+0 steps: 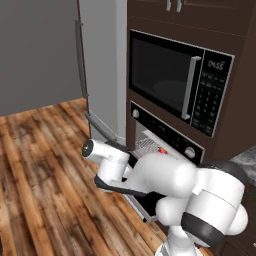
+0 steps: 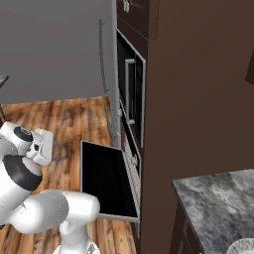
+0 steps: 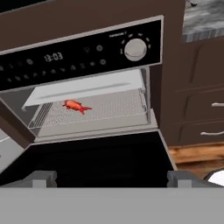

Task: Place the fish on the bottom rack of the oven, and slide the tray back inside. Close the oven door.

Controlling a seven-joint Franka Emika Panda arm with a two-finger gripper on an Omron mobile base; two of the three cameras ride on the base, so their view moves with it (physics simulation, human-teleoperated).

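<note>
Inside the oven (image 3: 87, 57), on the bottom rack (image 3: 109, 107), the fish (image 3: 76, 106) lies flat toward the rack's left side in the hand view, beneath a pale upper shelf; the rack sits within the cavity, its front edge about level with the opening; the oven door (image 3: 87, 159) hangs dropped open, a wide black panel spreading between the cavity and the camera; the gripper (image 3: 111, 178) sits back from the oven, out past the door's near edge, its two finger tips set wide apart at the bottom of the hand view with nothing between them; the fish is thus well apart from the gripper, ahead of it and above the door, a little left of the line between the finger tips; the fish's long axis runs roughly along the width of the rack, slightly slanted, with its head at the left end and its tail at the right in the hand view; in the left base view a small red speck of the fish (image 1: 162, 150) shows on the rack just below the control panel.
</note>
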